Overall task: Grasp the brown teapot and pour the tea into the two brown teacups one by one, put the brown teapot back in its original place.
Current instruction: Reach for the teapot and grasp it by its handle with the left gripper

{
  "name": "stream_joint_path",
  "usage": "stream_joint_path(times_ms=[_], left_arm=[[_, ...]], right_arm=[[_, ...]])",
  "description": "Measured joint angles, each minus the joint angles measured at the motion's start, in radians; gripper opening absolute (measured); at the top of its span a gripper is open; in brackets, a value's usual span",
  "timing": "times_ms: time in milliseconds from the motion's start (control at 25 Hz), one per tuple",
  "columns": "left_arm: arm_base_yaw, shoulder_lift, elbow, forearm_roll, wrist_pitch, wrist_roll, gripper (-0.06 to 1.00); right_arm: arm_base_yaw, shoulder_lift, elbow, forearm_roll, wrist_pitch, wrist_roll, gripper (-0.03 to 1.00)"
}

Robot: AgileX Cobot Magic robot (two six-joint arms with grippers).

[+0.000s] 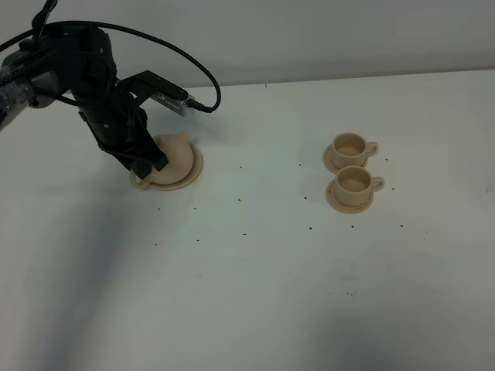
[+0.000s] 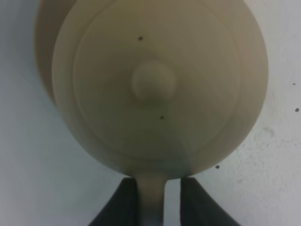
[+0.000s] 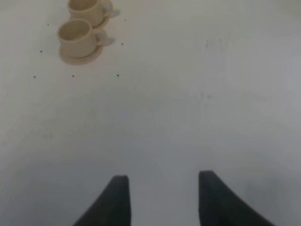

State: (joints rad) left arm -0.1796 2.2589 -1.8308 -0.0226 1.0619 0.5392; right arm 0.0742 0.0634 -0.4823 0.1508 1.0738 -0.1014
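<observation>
The brown teapot sits on its round saucer at the left of the table. In the left wrist view I look straight down on the teapot's lid and knob. My left gripper is low at the teapot, with its fingers on either side of the loop handle. One finger touches the handle and a small gap shows at the other. The two brown teacups stand on saucers at the right, also in the right wrist view. My right gripper is open and empty above bare table.
The white table has small dark specks scattered between the teapot and the cups. The left arm and its cable hang over the table's back left. The right arm is outside the exterior high view.
</observation>
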Motion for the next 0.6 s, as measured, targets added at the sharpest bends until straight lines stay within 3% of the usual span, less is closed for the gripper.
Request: stream_joint_path(times_ms=[600], left_arm=[[0.0,0.0,0.0,-0.006,-0.003,-0.038,0.23]], right_arm=[[0.0,0.0,0.0,0.0,0.0,0.0,0.35]])
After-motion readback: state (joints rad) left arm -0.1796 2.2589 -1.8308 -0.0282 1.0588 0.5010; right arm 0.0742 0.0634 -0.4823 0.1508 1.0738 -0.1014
